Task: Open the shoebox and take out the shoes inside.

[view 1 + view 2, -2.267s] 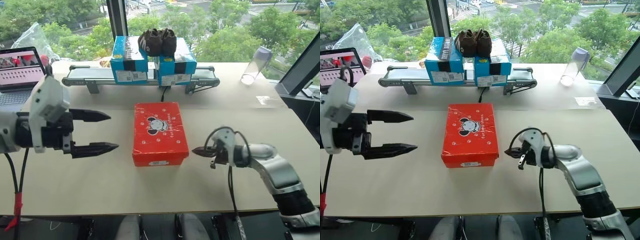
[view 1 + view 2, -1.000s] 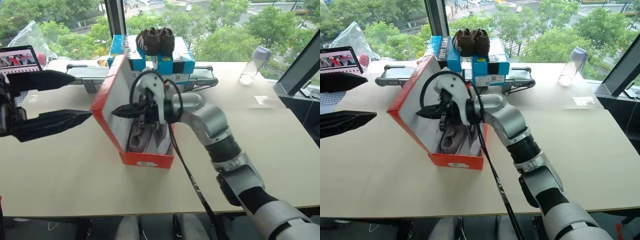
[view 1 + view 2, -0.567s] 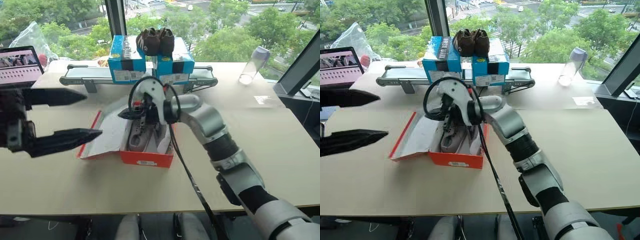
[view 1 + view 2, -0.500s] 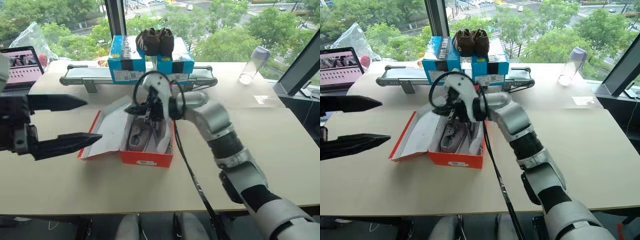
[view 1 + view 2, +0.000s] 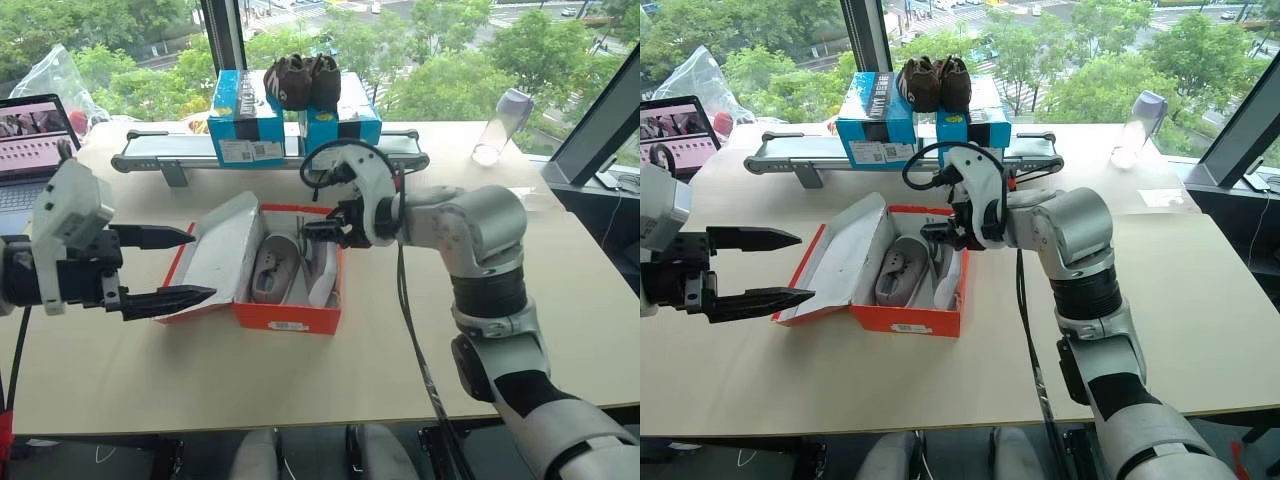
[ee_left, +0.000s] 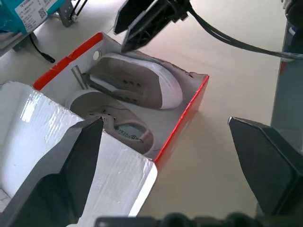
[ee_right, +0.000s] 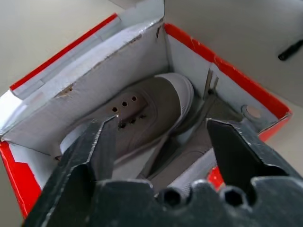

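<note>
- Tall windows with green trees behind them back a pale wooden table.
- On the middle of that table sits the red shoebox, its lid thrown open to the robot's left and resting tilted, white inside facing up.
- Inside the box lie the shoes, a grey-taupe pair with white soles; one lies flat, the other is tipped on its side against the right wall.
- The right gripper hangs over the far right part of the open box, fingers spread and empty, pointing down toward the shoes without touching them.
- The left gripper hovers left of the lid, fingertips reaching over its edge, its two black fingers wide apart with nothing between them.
- Along the far edge runs a small conveyor carrying two blue boxes, with dark brown shoes on top.
- A laptop sits at the far left corner, and a clear bottle stands far right.
</note>
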You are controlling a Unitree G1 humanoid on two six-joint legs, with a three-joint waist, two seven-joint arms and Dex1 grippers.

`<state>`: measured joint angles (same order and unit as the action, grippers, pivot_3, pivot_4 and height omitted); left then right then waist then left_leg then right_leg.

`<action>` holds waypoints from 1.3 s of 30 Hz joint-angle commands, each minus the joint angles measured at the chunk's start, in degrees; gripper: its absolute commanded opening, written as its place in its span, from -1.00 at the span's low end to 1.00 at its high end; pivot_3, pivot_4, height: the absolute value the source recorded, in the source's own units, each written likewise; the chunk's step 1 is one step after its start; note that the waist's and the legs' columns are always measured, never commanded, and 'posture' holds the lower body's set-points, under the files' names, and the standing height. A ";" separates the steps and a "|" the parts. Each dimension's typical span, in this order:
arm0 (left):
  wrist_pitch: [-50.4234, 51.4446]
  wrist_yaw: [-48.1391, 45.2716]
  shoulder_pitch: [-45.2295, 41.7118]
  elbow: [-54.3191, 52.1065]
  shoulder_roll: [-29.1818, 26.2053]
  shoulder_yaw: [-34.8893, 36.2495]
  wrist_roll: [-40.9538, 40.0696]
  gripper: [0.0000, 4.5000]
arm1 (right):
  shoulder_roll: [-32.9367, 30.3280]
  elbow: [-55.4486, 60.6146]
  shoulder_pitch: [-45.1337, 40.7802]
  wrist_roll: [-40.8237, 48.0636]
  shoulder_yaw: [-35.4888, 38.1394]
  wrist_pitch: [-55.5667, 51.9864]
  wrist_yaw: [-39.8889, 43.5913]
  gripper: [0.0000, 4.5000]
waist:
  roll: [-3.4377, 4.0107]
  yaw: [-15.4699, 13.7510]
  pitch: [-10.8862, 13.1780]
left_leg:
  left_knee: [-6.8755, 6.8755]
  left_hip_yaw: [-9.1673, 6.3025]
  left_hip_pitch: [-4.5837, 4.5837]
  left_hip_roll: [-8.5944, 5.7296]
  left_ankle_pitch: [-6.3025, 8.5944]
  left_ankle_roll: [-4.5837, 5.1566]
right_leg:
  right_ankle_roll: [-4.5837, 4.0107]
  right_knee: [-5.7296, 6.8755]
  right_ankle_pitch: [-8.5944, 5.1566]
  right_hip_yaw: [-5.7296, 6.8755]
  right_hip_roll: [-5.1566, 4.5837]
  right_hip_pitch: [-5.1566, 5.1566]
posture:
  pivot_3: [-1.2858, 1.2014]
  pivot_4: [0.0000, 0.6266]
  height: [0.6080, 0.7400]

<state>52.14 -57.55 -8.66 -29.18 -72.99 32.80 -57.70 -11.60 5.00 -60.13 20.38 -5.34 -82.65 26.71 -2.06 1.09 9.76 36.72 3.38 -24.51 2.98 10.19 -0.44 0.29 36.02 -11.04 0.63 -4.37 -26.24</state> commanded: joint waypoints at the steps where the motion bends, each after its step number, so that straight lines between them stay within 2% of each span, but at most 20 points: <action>1: -2.26 -0.50 -1.63 0.12 0.57 -1.12 1.30 1.00 | 2.64 -2.01 0.11 -0.23 1.51 1.79 -2.54 0.99 | 0.00 -0.01 0.00 | 0.00 0.00 0.00 0.00 0.00 0.00 | 0.07 -0.01 0.04 0.00 0.00 0.00 | 0.03 -0.52 1.00; 12: -1.17 -0.09 -1.70 -1.07 1.47 -0.45 1.65 1.00 | -0.89 -4.21 4.36 -1.92 -1.91 5.24 -3.65 0.99 | 0.00 -0.13 0.00 | 0.02 -0.06 -0.16 -0.04 0.00 0.01 | 0.21 -0.16 0.10 0.03 -0.01 0.00 | 0.03 -0.52 1.00; 26: -1.36 0.00 -1.72 -1.01 1.69 -1.07 2.44 1.00 | -4.58 -0.29 1.11 -1.31 -2.36 4.30 -3.83 0.99 | 0.00 -0.15 0.00 | 0.05 -0.08 -0.15 -0.04 -0.01 0.02 | 0.20 -0.13 0.09 0.05 0.00 0.00 | 0.03 -0.52 1.00; 34: -1.50 0.39 -2.69 -0.87 1.90 -1.95 2.64 1.00 | -6.38 -1.33 3.35 -4.57 -10.44 11.14 -2.67 0.99 | 0.00 0.09 0.00 | 0.04 -0.08 -0.14 -0.02 -0.01 0.02 | 0.20 -0.13 0.09 0.04 0.02 0.00 | 0.03 -0.52 1.00; 39: -1.00 0.62 -2.33 -1.03 1.88 -1.17 2.59 1.00 | -6.75 -1.86 -0.62 -7.21 -12.80 16.46 -1.96 0.99 | 0.00 0.12 0.00 | 0.04 -0.07 -0.15 -0.03 -0.01 0.02 | 0.20 -0.13 0.09 0.02 0.01 -0.02 | 0.03 -0.52 1.00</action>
<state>51.29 -57.12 -10.57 -29.40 -70.98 30.20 -55.30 -17.77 1.60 -57.72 14.42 -17.83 -69.76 23.99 -2.06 1.21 9.76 36.77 3.31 -24.67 2.95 10.18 -0.42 0.50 35.89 -10.95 0.64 -4.36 -26.27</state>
